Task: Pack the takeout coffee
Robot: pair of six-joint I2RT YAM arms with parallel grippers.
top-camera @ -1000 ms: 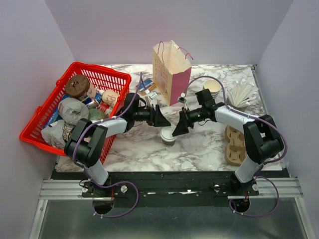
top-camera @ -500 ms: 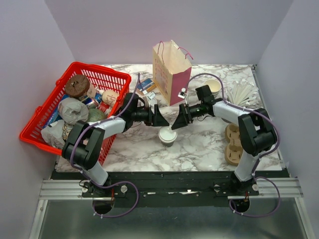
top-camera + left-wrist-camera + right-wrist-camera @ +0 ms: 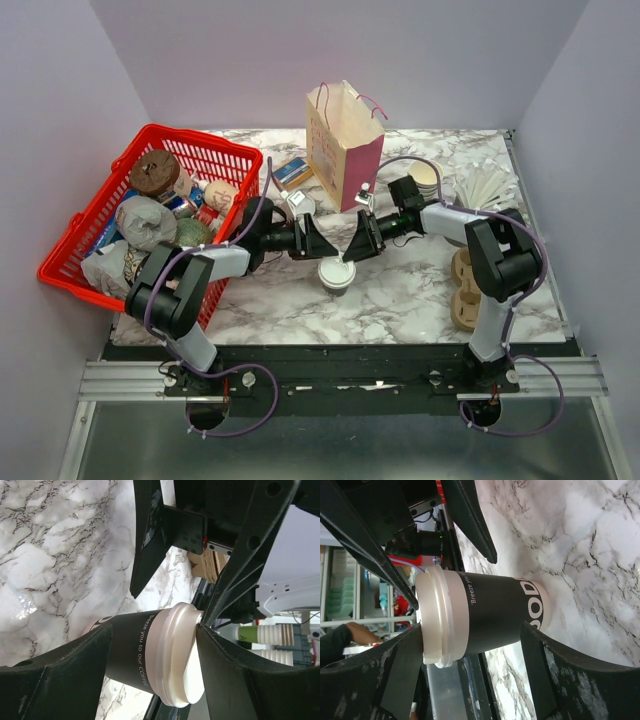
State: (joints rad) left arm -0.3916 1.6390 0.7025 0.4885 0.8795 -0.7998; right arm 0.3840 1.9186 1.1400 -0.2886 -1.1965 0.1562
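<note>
The small cream paper cup [image 3: 336, 274], dark-banded and white-lidded, is standing upright on the marble table [image 3: 410, 292], with the left gripper [image 3: 322, 246] gaping at its 10 o'clock and the right gripper [image 3: 354, 250], seemingly nearer, gaping at 2 o'clock.

A coffee cup [image 3: 485, 612] with a dark sleeve stands on the marble worktop [image 3: 580, 540]. The right gripper [image 3: 472, 630] holds its jaws wide apart before it, one tip at the rim of the white lid [image 3: 434, 616].
</note>
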